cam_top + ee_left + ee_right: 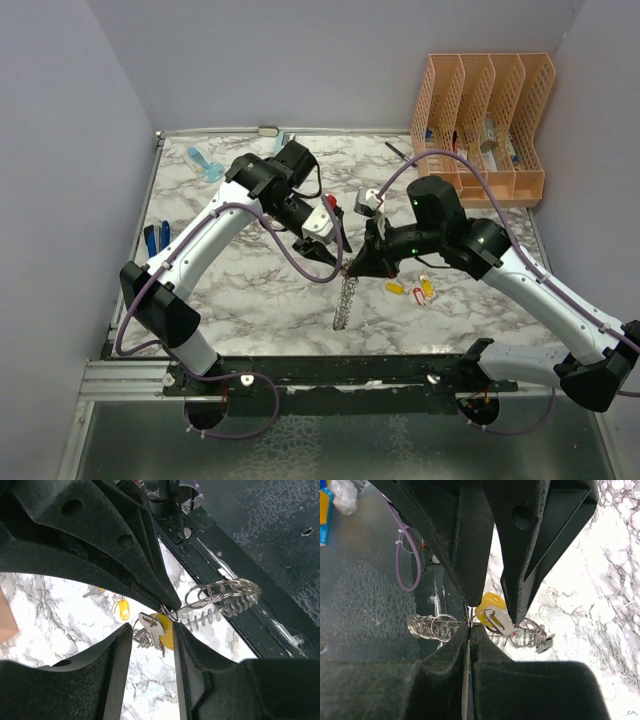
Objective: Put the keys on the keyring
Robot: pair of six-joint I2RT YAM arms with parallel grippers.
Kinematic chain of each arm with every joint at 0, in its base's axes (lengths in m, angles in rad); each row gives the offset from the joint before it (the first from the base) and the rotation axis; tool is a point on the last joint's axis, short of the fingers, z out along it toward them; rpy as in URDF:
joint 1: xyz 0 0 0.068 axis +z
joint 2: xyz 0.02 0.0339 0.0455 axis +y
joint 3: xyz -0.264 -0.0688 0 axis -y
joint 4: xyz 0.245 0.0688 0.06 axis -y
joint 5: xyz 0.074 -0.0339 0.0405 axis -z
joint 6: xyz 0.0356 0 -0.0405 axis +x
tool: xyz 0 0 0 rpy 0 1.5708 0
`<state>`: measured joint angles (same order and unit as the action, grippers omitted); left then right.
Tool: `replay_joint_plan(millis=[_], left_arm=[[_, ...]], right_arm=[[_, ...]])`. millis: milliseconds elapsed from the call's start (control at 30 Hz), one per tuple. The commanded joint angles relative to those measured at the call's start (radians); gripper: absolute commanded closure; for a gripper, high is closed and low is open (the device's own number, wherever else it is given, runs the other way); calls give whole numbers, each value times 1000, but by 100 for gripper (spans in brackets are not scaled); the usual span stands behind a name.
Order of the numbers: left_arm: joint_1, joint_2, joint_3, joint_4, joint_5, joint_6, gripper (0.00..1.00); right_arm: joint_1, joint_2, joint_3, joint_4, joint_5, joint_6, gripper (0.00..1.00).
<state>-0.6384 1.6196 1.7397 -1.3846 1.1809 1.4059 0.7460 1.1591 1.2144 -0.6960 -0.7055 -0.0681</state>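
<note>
Half-open left hand (152, 630) closes around yellow-tagged silver key (150, 623); coiled grey metal keyring (220, 594), pinched in my shut right hand (469, 629), stretches off right of it.

You're in a lab booth: plain grey walls (60, 150) box a marbled tabletop (250, 295) (orange file rack (485, 120) far right).

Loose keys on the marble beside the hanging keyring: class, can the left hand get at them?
Probably not: the left hand is closing around a yellow-tagged key, and the right hand, gripping the keyring, stands between.
</note>
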Motion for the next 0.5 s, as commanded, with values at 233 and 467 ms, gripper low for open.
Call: replay_joint_plan(millis=[233,467], left_arm=[[-21,-39,-16,-24,33,36,77],[-21,-49,-37,-25,39,47,100]], right_arm=[[-2,-28,-25,60,-15,30,99],[-3,-41,-23,70,16,59,99]])
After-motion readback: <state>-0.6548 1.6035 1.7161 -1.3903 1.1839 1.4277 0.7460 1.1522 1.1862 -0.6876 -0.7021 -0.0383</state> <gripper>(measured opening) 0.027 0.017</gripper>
